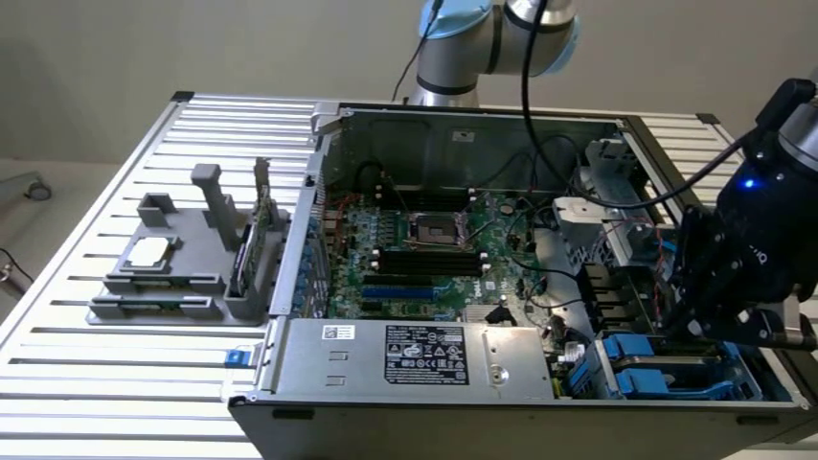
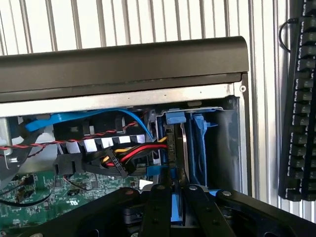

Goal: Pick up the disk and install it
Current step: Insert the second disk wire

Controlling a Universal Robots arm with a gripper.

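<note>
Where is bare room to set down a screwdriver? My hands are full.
The slatted table is bare between the grey holder and its edge, and in front of the holder. The computer case is crowded; the end effector hangs over its blue drive bay.

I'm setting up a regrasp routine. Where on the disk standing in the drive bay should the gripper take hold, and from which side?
Grip the disk by its exposed upper edge, pinching across its thin width, coming straight down from the case's open side. It stands on edge in the bay, blue carrier rails beside it, so only that edge looks reachable.

The arm (image 1: 492, 43) reaches over and bends down, its pincer (image 2: 178, 195) pointing downward, fingers nearly together.
</note>
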